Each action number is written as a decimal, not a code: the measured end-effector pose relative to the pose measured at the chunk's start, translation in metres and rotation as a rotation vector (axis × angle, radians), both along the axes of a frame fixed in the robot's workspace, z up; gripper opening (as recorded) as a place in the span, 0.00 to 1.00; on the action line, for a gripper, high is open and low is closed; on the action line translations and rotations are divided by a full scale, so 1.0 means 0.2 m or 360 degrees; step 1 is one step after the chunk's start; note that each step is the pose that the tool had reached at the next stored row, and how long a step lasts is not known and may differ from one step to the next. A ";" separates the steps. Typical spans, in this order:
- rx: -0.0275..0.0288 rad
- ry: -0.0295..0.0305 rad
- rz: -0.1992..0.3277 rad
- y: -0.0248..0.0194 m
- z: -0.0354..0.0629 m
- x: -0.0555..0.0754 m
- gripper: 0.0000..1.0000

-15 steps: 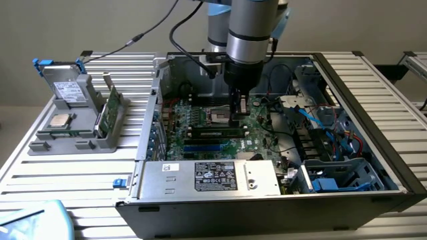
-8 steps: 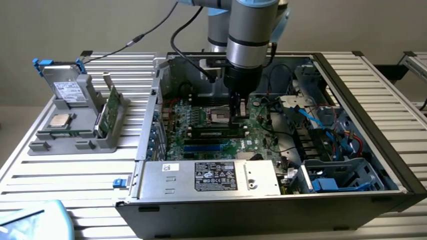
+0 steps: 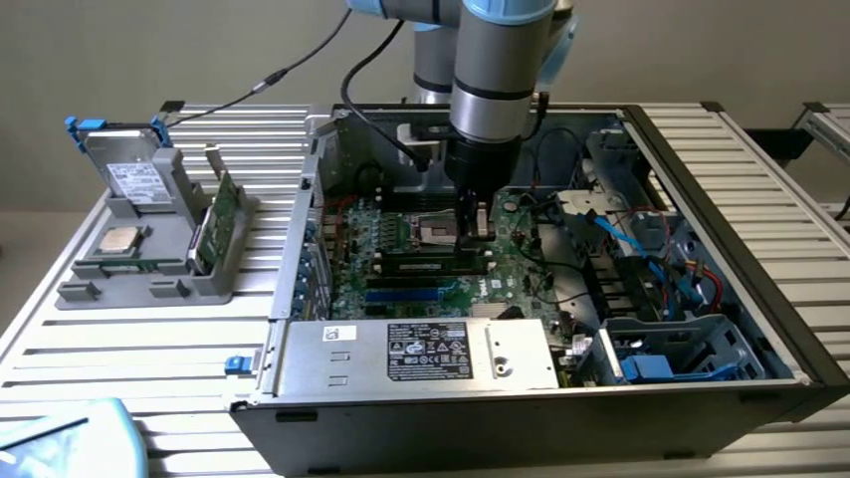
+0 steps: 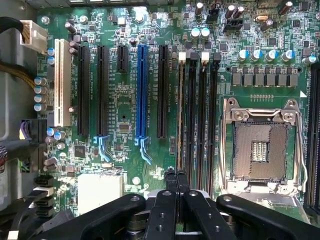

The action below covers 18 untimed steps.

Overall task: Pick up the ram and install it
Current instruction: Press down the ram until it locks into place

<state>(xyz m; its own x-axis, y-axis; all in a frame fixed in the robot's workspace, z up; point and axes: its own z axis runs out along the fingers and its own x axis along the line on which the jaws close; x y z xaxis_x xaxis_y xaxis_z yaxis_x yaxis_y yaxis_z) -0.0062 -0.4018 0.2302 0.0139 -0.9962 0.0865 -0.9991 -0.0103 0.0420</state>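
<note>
The ram point(image 4: 180, 115) stands edge-on in the memory slot farthest from the empty processor socket point(image 4: 260, 150), a thin stick running the slot's length. In the exterior view the ram point(image 3: 422, 265) is a dark strip lying across the motherboard inside the open computer case point(image 3: 743, 289). My gripper point(image 4: 176, 179) is shut, its two black fingertips together right over one end of the stick. From outside, the gripper point(image 3: 472, 239) points straight down into the case at the ram's end nearer the exterior view's right. Whether the tips press on the stick I cannot tell.
A grey power supply point(image 3: 412, 354) fills the case's front. Blue and red cables point(image 3: 664, 249) lie in the case toward the exterior view's right. A grey holder point(image 3: 159, 279) outside holds a hard drive point(image 3: 133, 179), a green card point(image 3: 219, 214) and a silver chip point(image 3: 119, 239).
</note>
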 end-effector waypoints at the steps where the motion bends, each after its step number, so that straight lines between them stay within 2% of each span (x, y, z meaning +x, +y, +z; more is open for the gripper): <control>1: -0.00001 0.00004 0.0000 0.000 -0.005 0.00 0.11; 7: -0.00006 0.00054 0.0000 0.000 -0.029 0.00 0.11; 12: 0.00006 0.00056 0.0000 0.000 -0.030 0.00 0.11; 16: 0.00033 0.00047 0.0000 0.002 -0.014 0.00 0.11; 18: 0.00012 0.00050 0.0000 0.002 0.002 -0.01 0.11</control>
